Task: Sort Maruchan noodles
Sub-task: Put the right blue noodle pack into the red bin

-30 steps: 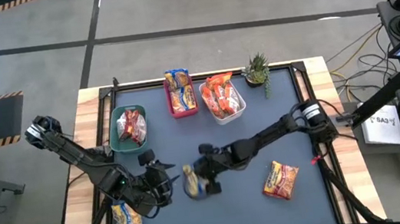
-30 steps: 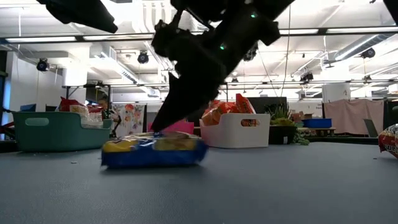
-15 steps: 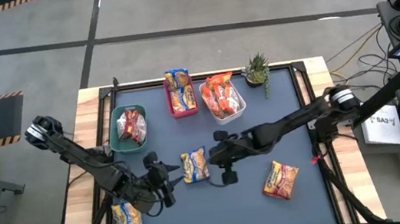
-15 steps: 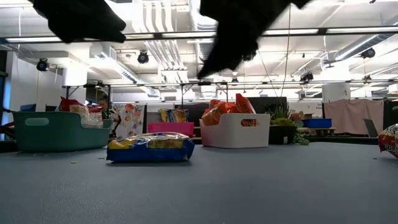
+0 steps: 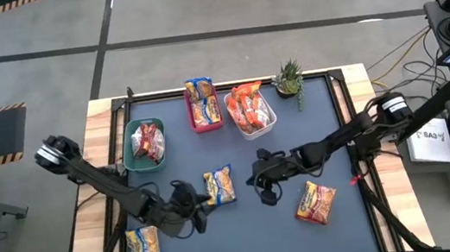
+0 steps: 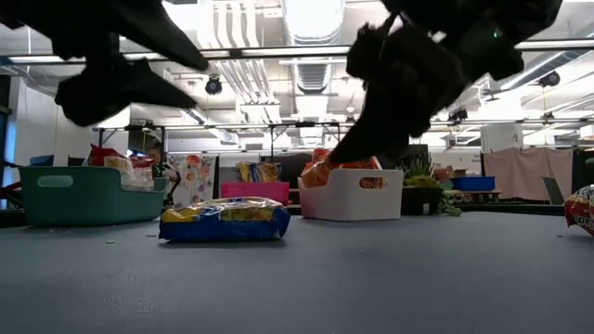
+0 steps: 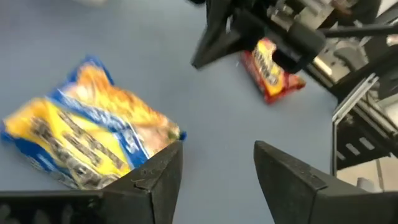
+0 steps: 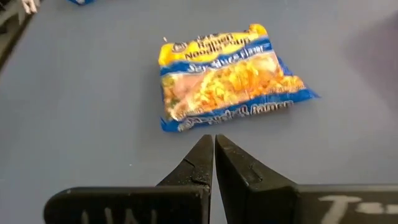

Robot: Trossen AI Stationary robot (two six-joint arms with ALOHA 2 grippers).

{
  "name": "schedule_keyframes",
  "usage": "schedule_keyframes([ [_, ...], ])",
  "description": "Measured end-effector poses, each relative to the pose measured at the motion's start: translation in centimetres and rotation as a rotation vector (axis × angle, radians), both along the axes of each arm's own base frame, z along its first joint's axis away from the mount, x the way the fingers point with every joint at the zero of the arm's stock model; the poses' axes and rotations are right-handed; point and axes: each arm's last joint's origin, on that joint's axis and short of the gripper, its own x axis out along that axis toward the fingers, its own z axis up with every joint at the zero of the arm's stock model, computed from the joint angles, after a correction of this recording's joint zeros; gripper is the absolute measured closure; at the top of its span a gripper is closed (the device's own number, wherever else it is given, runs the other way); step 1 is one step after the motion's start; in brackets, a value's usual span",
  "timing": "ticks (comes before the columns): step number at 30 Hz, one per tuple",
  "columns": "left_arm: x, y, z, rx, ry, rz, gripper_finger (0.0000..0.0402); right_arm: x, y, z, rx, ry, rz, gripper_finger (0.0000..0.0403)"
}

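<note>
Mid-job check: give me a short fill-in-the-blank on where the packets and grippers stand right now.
1. The yellow-and-blue plastic noodle packet at mid-table lies between the two ____.
2. The right gripper has its fingers ____.
3. The left gripper has its fingers ____.
4. The red-orange plastic noodle packet lies loose on the table nearer the ____ arm.

Missing words: grippers; shut; open; right
</note>
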Motion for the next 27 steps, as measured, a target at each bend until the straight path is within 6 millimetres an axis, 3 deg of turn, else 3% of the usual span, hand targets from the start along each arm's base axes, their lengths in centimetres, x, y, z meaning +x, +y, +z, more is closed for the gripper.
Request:
schedule_keyframes([
  [9, 3.0, -1.0, -2.3, -0.156, 0.102, 0.032, 0.0201, 1.4, 0.2, -0.6, -0.050, -0.146, 0.018, 0.0394],
  [17, 2.5, -0.2, -3.2, -0.203, 0.175, 0.143, 0.0172, 4.1, 0.8, -1.3, -0.098, -0.163, 0.046, 0.0394],
  [22, 2.2, 0.8, -4.1, -0.199, 0.226, 0.213, 0.0157, 6.3, 0.3, -2.9, -0.120, -0.136, 0.005, 0.0394],
  [27, 2.0, 1.9, -4.8, -0.205, 0.243, 0.268, 0.0154, 7.2, -0.1, -4.5, -0.133, -0.058, -0.035, 0.0394],
])
